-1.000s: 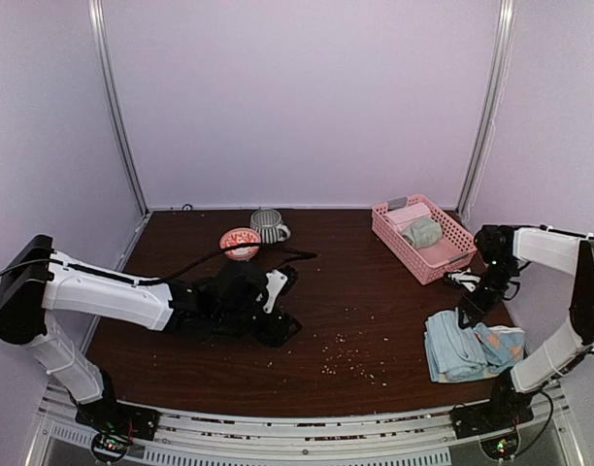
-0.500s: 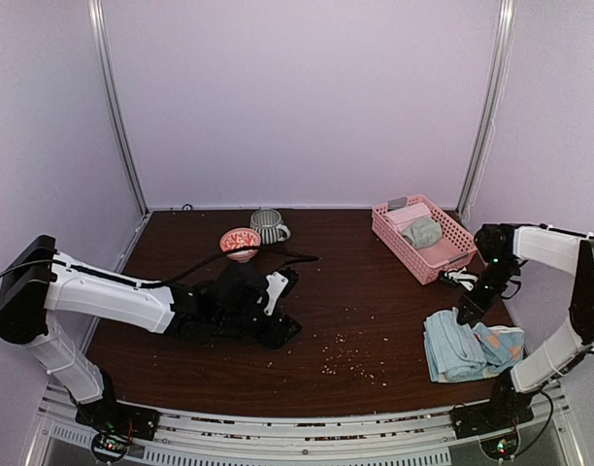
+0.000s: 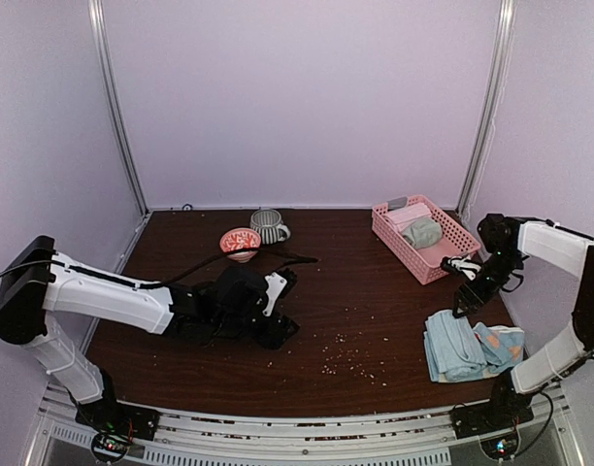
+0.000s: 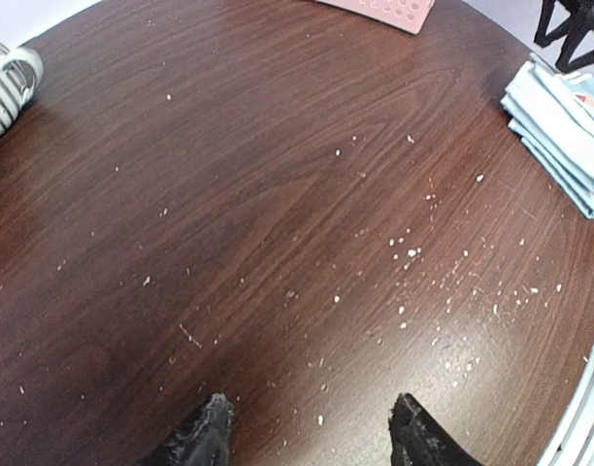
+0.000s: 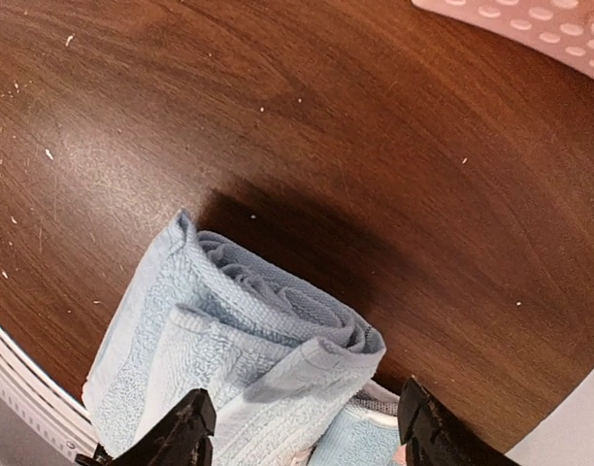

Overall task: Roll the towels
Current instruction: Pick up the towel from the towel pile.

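A rolled light blue towel (image 5: 248, 330) lies at the table's right front, its coiled end facing the right wrist camera. A second light blue towel (image 3: 501, 345) with orange marks lies flat beside and partly under it. My right gripper (image 5: 302, 437) hangs open just above the roll, its fingers (image 5: 187, 429) apart and holding nothing. From above, the right gripper (image 3: 464, 296) sits behind the rolled towel (image 3: 450, 348). A grey-green towel (image 3: 423, 231) and a pink towel (image 3: 408, 216) lie in the pink basket (image 3: 450, 260). My left gripper (image 4: 312, 427) is open over bare table.
A striped mug (image 3: 268, 225) and a red patterned bowl (image 3: 240, 241) stand at the back centre. A black cable (image 3: 292, 256) trails across the table. Crumbs (image 3: 350, 354) are scattered at the front middle. The left arm (image 3: 113, 296) lies low across the left half.
The right gripper has risen and pulled back from the towels toward the basket, and its jaws now stand apart. The left arm has not moved.
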Available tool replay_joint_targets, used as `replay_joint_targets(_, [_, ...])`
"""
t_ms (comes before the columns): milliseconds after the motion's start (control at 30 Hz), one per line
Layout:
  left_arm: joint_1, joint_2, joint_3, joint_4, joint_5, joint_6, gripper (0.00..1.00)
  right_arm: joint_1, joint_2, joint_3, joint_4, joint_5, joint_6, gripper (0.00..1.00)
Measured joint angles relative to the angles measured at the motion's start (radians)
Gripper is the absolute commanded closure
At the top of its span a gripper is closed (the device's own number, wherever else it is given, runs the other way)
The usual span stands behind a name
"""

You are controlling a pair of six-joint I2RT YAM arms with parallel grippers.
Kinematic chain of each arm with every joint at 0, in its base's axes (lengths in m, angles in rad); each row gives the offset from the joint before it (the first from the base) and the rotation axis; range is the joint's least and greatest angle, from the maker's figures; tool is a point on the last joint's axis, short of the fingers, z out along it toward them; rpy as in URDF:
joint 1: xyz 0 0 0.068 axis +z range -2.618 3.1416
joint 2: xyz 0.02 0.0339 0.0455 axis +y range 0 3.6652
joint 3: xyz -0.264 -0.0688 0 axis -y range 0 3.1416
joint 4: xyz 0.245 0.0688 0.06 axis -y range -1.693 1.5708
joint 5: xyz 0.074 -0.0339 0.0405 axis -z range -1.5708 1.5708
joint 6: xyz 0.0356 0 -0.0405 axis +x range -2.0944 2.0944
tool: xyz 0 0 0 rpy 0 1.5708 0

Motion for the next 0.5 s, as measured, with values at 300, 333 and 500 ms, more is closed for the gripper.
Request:
replay_joint_targets(300, [0.0,0.057,0.042,-0.005,-0.008,0.027,0.42,0.0,0.069,-0.002,0.006,0.032,0.016,0.7])
replay_joint_targets(333, [0.0,0.062,0.043,-0.007,-0.008,0.03,0.42,0.0,0.07,-0.002,0.004,0.033,0.015,0.73])
replay_joint_targets(500, [0.0,0.071,0.043,-0.018,-0.012,0.042,0.42,0.0,0.069,-0.002,-0.002,0.033,0.018,0.81])
